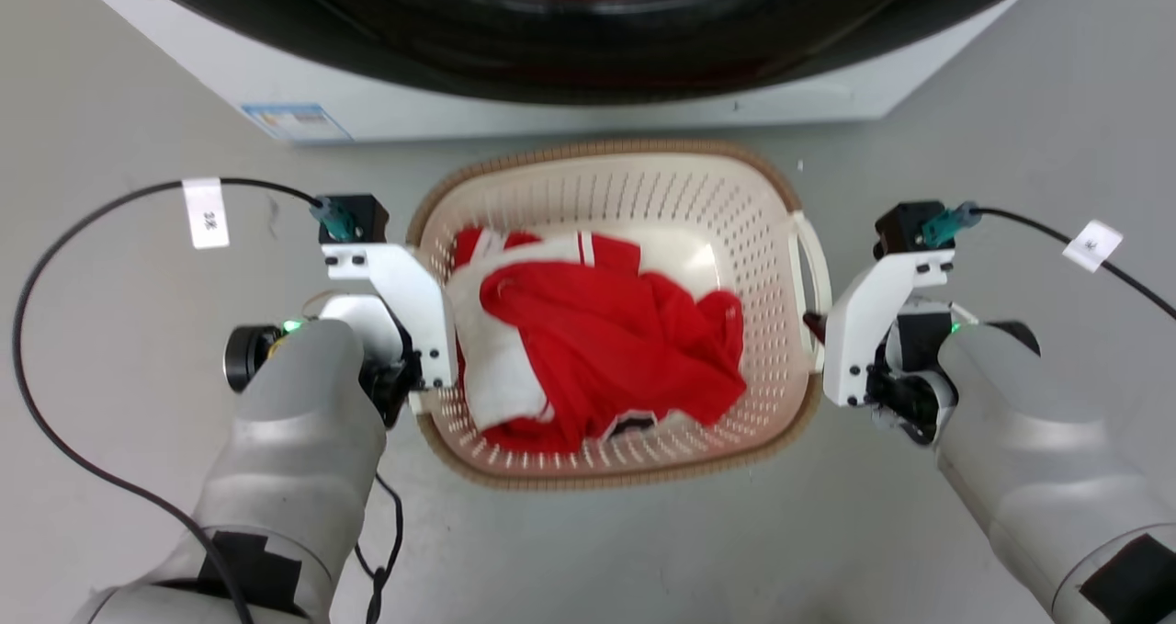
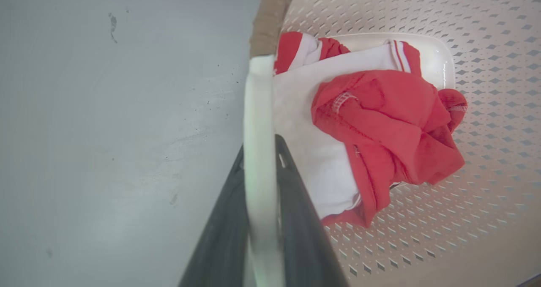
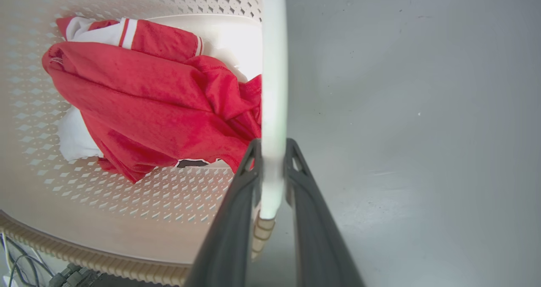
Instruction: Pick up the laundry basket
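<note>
The laundry basket point(image 1: 643, 187), cream and perforated with a brown woven-look rim, sits in front of me with red and white clothes point(image 1: 606, 339) inside. My left gripper point(image 1: 424, 376) is at its left side. In the left wrist view this gripper point(image 2: 260, 147) is shut on the white left handle point(image 2: 258, 101), one dark finger on each side. My right gripper point(image 1: 814, 323) is at the basket's right side. The right wrist view has it point(image 3: 272, 147) shut on the white right handle point(image 3: 274, 67). Whether the basket rests on the floor cannot be told.
A white washer point(image 1: 413, 109) with a dark round door point(image 1: 588, 36) stands just beyond the basket's far rim. Black cables point(image 1: 55, 238) with white tags loop off both wrists. Grey floor point(image 1: 643, 550) lies on the other sides of the basket.
</note>
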You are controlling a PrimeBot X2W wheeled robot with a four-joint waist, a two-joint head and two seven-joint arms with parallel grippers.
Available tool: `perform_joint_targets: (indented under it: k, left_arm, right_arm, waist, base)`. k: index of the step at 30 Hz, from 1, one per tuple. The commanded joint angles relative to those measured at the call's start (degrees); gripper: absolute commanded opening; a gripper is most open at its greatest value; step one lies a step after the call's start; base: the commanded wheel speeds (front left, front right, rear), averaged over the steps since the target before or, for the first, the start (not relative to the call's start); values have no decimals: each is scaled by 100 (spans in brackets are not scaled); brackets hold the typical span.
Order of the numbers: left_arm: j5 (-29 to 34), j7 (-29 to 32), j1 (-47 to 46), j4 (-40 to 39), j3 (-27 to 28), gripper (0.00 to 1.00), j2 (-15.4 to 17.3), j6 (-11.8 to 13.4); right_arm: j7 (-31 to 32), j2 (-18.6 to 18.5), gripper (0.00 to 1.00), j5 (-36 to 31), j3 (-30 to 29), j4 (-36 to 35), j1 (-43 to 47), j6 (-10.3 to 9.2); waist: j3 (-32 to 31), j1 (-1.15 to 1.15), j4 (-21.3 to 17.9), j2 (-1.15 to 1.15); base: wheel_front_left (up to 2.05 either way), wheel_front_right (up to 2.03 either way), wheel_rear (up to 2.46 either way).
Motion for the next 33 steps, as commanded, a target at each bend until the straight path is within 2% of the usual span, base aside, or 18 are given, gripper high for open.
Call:
perform_joint_targets:
  k: [1,19,33]
  left_arm:
    - [-49,108,80,-30,-26,0,-164,-56]
    - [-403,1346,471,-36,-214,0,-164,-117]
    - [-635,1530,906,-35,-371,0,-168,-128]
  right_arm:
    - [77,90,0,69,50,-44,66,68]
    - [1619,107,0,825,260,210,285,68]
    - [2152,286,0,916,338,570,388,67]
  waist:
    - [-415,0,61,0]
    - [-2280,0,190,0]
    - [-2965,0,161,0]
  base:
    - [0,0,0]
    - [0,0,0]
    - [0,0,0]
